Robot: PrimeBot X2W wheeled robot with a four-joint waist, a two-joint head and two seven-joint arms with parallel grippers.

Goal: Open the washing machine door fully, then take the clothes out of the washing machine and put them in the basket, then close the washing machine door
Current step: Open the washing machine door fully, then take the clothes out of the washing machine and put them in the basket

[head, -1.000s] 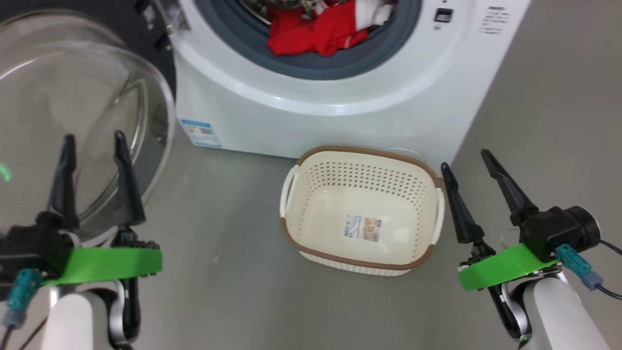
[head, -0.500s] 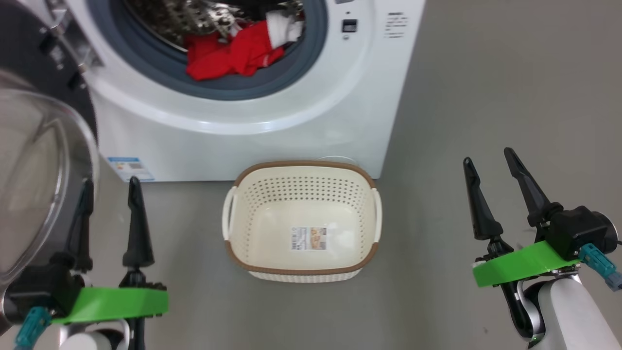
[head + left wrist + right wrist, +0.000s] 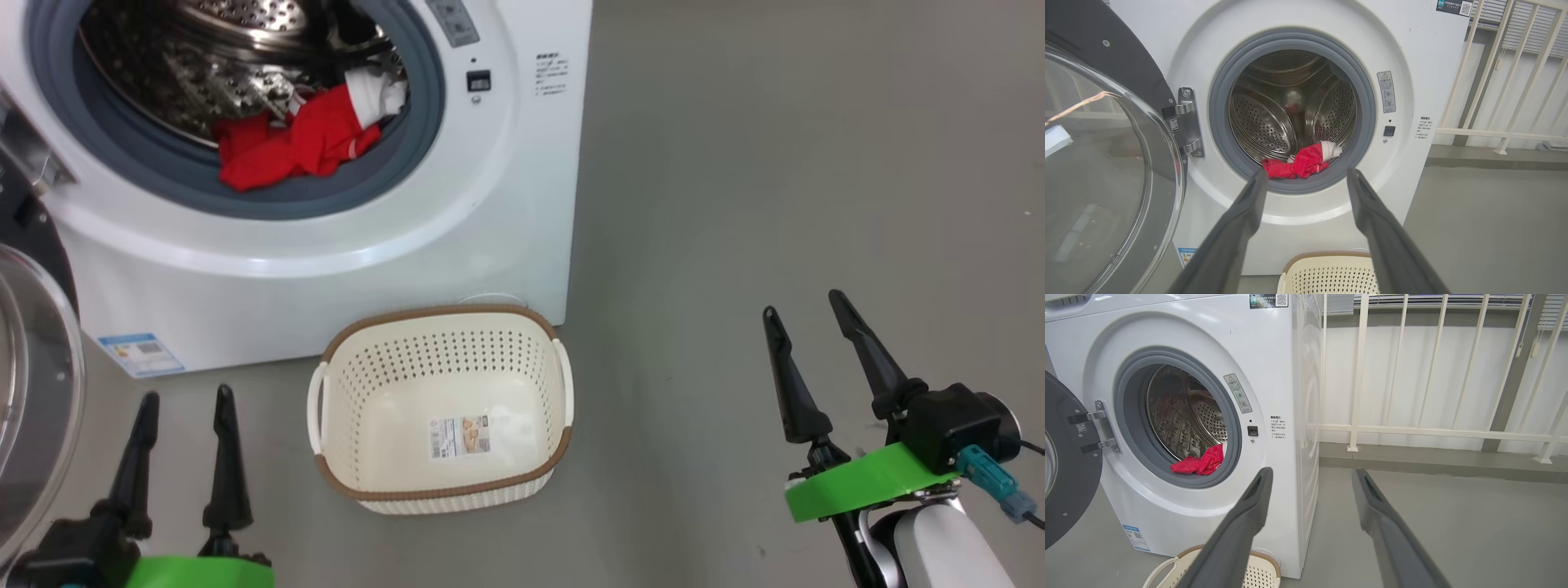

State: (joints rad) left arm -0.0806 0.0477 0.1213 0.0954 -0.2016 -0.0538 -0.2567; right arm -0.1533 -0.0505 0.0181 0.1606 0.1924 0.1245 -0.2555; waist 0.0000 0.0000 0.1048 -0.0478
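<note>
Currently: Door Open, Load in Drum, Both Grippers Empty

We find the washing machine door (image 3: 1106, 163) swung out to the left on its hinge (image 3: 1188, 122), so the round opening of the washing machine (image 3: 367, 245) is unobstructed. We judge the first step done or nearly done. We cannot tell whether the door is at its stop.

The clothes (image 3: 294, 147) lie in a red heap at the bottom front of the drum (image 3: 1265, 126), touching the grey seal (image 3: 269, 202). This is the lowest point of the drum and the nearest to the opening, which keeps the reach short.

The basket (image 3: 424, 367) stands on the floor (image 3: 735, 204) just in front of the machine, below the opening and a little to its right. It is empty apart from a sticker (image 3: 461, 435) on its bottom. We judge this position deliberate: a garment pulled out needs only to travel down and slightly outward.

The left gripper (image 3: 186, 398) hangs low beside the door glass, its two fingers spread wide with nothing between them. In the left wrist view it points straight at the heap. The right gripper (image 3: 802, 306) hangs well to the right of the basket, likewise wide and empty, aimed past the machine's right corner. Wide jaws suit a bulky, soft load.

We judge the next step to be the reach into the drum. The left arm is better aligned for it.
</note>
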